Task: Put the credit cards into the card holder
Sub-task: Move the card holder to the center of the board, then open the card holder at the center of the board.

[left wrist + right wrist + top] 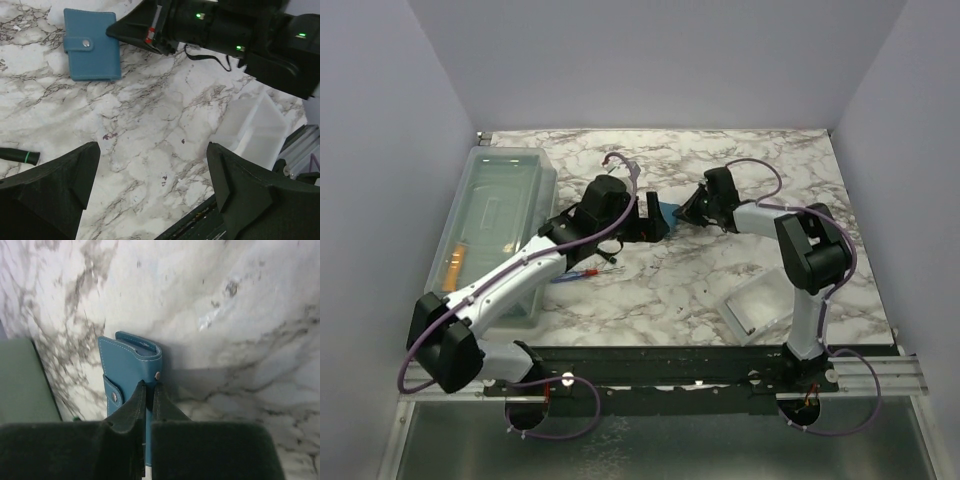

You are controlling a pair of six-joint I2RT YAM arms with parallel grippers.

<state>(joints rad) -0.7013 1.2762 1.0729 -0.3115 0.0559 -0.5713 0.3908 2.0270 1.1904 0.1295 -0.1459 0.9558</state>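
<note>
The card holder (pixel 92 45) is a teal-blue wallet, folded shut with its snap tab fastened, lying on the marble table. It also shows in the top view (pixel 665 212) and the right wrist view (pixel 127 365). My right gripper (pixel 149 385) is shut on the wallet's near edge, its fingers almost together; in the top view it (pixel 690 210) is at the wallet's right. My left gripper (pixel 152 150) is open and empty, above bare table just left of the wallet (pixel 645 218). No credit card clearly shows; a narrow orange thing (pixel 455 265) lies in the clear bin.
A large clear plastic bin (pixel 500 180) stands along the left side. A shallow white tray (pixel 755 305) lies front right, also in the left wrist view (pixel 255 125). A pen (pixel 582 275) lies under the left arm; its dark tip (pixel 20 156) shows at the left.
</note>
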